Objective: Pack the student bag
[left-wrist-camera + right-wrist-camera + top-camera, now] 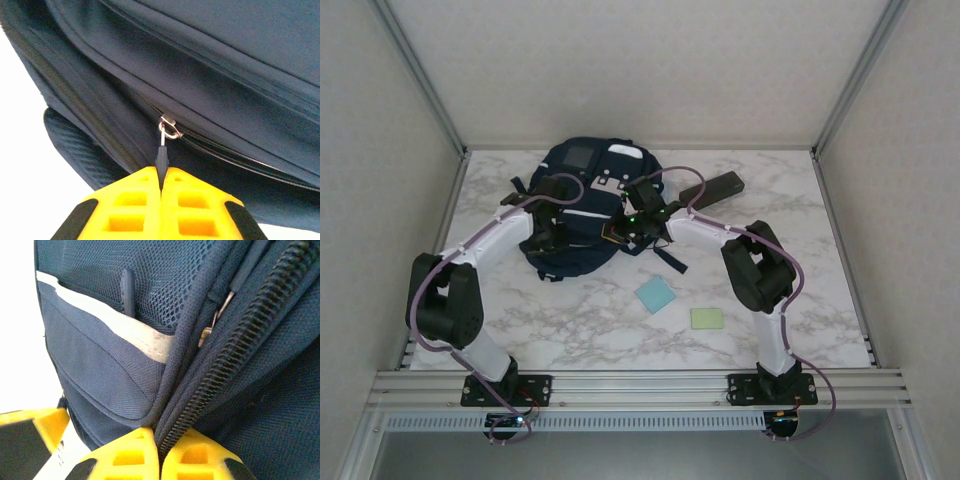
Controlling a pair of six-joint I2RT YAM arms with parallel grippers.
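Brace the large dark navy fabric backpack (582, 190), upper centre, with your right gripper (159, 437) clamped on its zipper edge (210, 385), and draw the dark zipper tab (162, 156), pinched in your left gripper (161, 176), straight along the track.

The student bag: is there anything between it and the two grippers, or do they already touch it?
Nothing visible stands between. The left gripper is shut on the zipper pull of the student bag, and the right gripper is shut on the bag's zipper edge, beside the mesh pocket.
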